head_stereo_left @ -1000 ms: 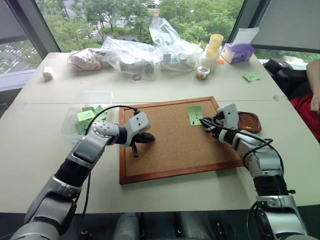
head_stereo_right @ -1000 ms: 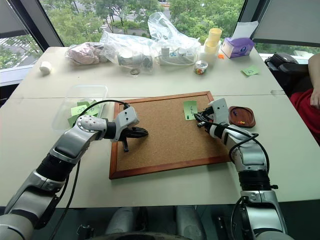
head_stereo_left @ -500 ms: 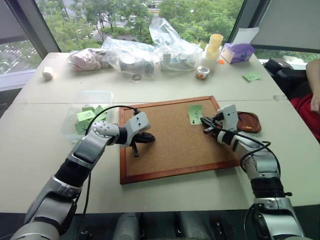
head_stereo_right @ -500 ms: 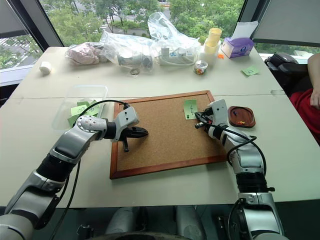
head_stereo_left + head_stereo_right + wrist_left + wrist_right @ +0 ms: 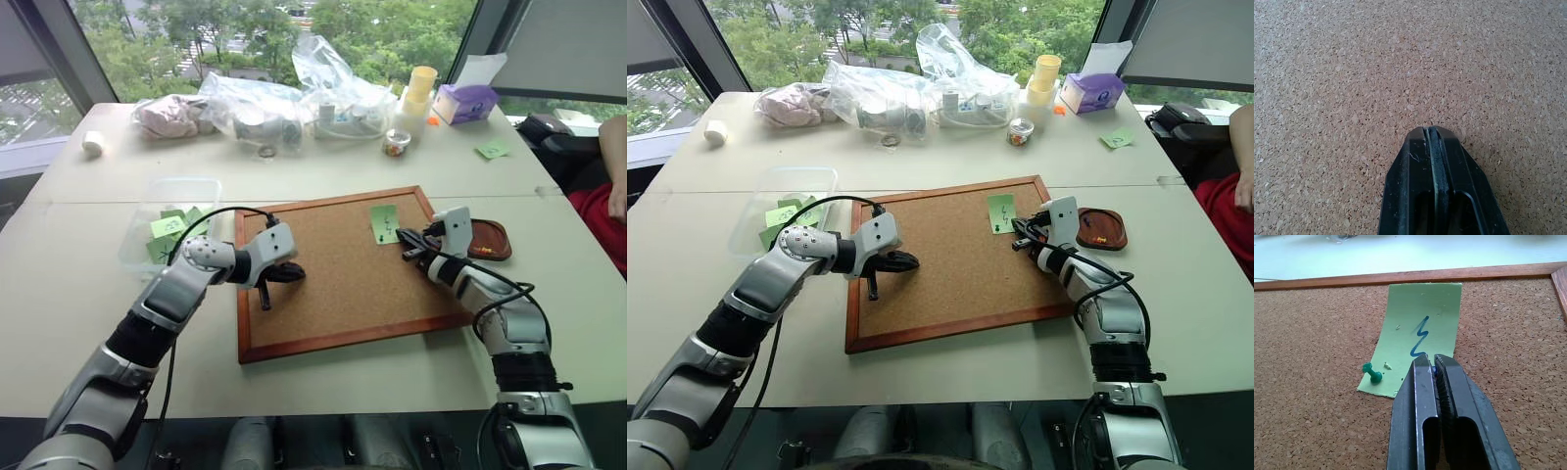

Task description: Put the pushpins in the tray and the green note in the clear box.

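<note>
On the cork board, near its far right corner, the green note lay with its long axis running away from the right gripper, whose two black fingers were pressed together right at the note's near edge. A trace of blue showed between the tips, possibly a pushpin's head, though that could not be told for sure. One green pushpin was stuck in the note's near corner, just beside the fingertips. The tray sat on the table just past the board's right edge, close behind this arm, so the right arm was plainly the nearer one for carrying pins there. The left gripper, fully closed and holding nothing, rested over bare cork at the board's left side, nearer to the clear box, which held other green slips off the board's left edge.
</note>
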`<act>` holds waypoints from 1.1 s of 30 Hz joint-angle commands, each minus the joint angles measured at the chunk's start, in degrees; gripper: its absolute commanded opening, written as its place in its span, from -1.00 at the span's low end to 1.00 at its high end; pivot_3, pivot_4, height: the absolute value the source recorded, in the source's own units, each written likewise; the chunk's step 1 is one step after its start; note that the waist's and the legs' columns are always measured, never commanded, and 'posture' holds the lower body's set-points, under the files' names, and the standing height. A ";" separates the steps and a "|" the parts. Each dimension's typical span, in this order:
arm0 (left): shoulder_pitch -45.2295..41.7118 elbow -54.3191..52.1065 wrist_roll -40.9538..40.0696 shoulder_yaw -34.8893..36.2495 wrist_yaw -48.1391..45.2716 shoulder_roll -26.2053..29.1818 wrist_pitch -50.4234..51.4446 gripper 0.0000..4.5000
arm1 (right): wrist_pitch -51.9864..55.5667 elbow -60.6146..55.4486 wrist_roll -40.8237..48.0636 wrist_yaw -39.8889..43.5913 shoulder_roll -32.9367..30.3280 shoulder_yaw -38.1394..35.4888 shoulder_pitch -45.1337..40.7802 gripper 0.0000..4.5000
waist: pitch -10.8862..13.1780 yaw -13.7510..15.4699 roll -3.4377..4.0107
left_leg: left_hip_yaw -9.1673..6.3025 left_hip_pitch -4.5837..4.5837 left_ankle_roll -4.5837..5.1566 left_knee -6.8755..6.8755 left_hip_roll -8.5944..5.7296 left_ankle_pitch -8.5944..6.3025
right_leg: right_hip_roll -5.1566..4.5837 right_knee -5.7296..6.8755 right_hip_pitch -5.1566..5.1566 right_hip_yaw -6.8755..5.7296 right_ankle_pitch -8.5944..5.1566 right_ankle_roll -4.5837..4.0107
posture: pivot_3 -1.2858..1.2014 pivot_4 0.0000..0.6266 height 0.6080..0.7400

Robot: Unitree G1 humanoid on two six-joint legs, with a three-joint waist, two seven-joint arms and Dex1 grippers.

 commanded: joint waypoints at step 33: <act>-2.50 2.44 7.01 -4.17 -6.93 5.22 -7.86 -1.00 | 0.04 -3.96 0.79 -8.95 -6.31 -15.06 1.73 -0.97 | -0.05 -0.33 -0.03 | 0.04 0.09 -0.02 -0.01 0.08 0.01 | 0.11 0.05 0.00 0.03 0.00 -0.02 | 0.03 -0.52 0.97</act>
